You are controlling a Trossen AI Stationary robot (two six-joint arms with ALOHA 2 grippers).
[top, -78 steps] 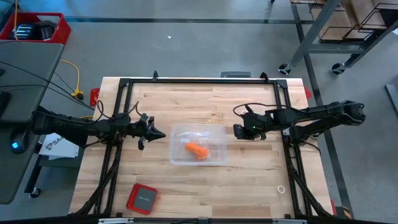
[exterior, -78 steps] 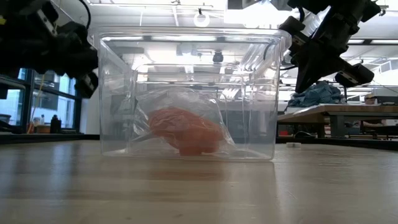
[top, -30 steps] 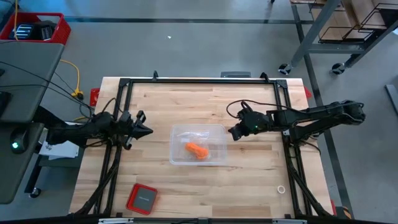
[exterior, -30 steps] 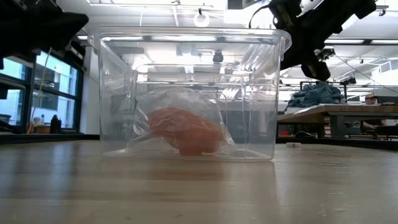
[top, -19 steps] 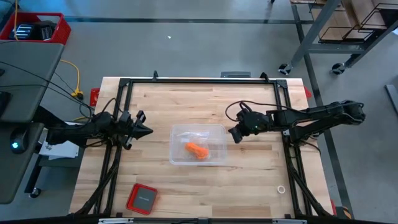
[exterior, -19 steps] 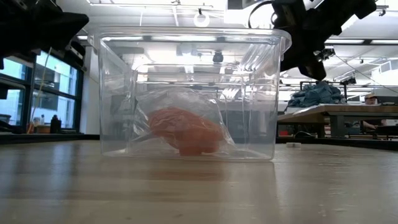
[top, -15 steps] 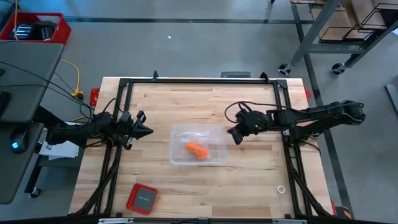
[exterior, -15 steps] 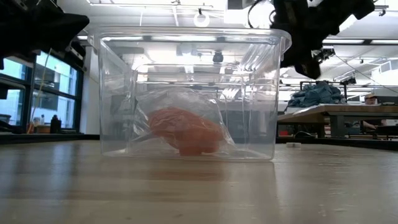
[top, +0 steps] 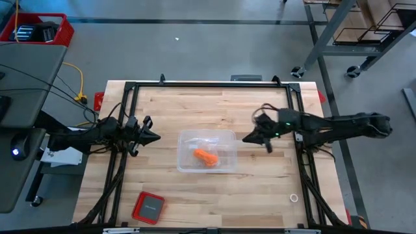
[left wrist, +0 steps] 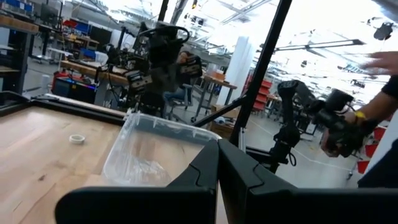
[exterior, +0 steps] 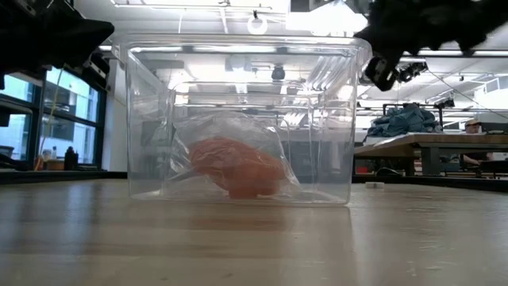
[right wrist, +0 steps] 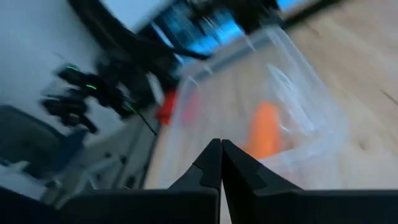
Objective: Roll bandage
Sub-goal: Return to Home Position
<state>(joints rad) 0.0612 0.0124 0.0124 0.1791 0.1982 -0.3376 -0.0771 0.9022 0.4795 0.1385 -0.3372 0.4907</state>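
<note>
**Even light above, glare and blur below**

From above, the table is evenly lit, with faint shadows. At table height, ceiling lights flare behind the bin, whose clear walls glint. The left wrist view blows out to white far off. The right wrist view is smeared throughout, the bandage an orange streak.

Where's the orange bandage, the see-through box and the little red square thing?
bandage (top: 206, 156), high view, on the middle of the orange roll.
clear bin (top: 180, 153), high view, on its left wall.
red case (top: 148, 207), high view, on the middle of its top.
</note>
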